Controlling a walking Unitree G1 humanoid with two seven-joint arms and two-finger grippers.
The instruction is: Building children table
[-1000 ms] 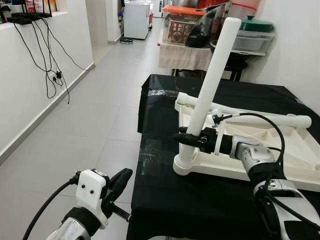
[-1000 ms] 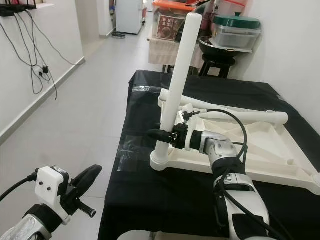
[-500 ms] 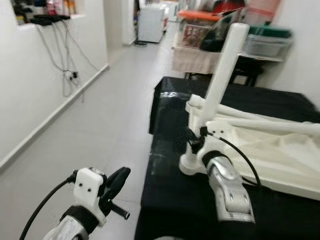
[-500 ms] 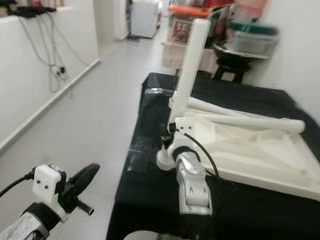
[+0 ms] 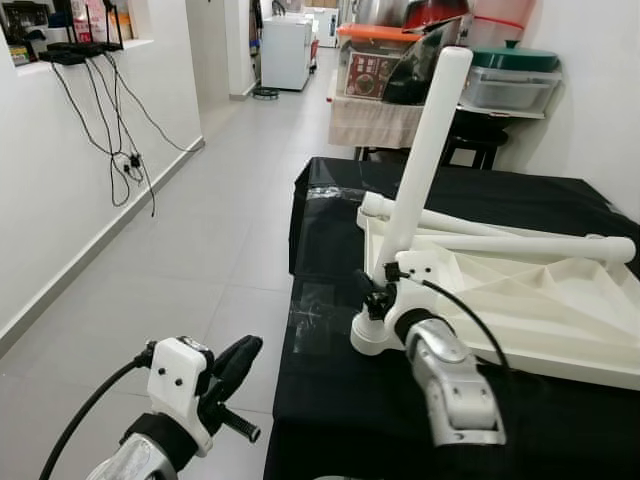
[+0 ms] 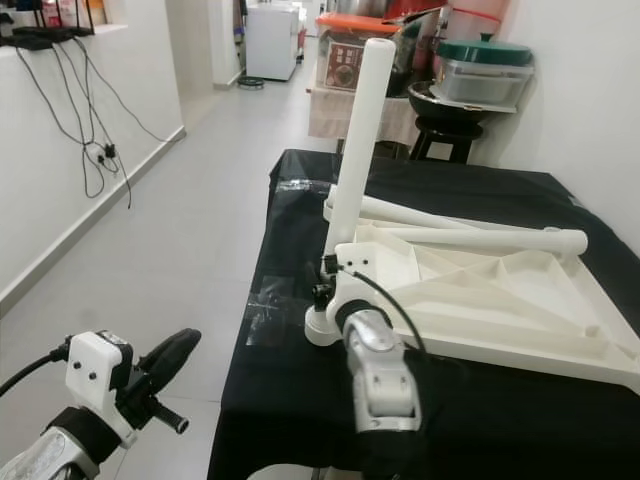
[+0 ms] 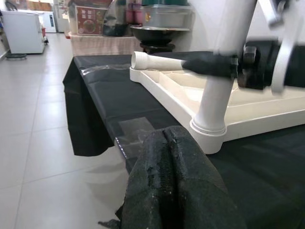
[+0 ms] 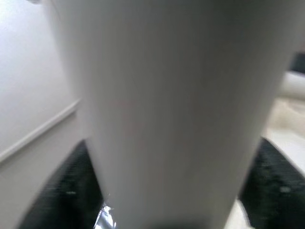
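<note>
Black-draped table [image 5: 330,400] under an upturned white tabletop [image 5: 520,305].

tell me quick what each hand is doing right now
Left hand: shut, holding nothing, off the table's edge.
Right hand: shut on the upright leg, low near its base.
</note>
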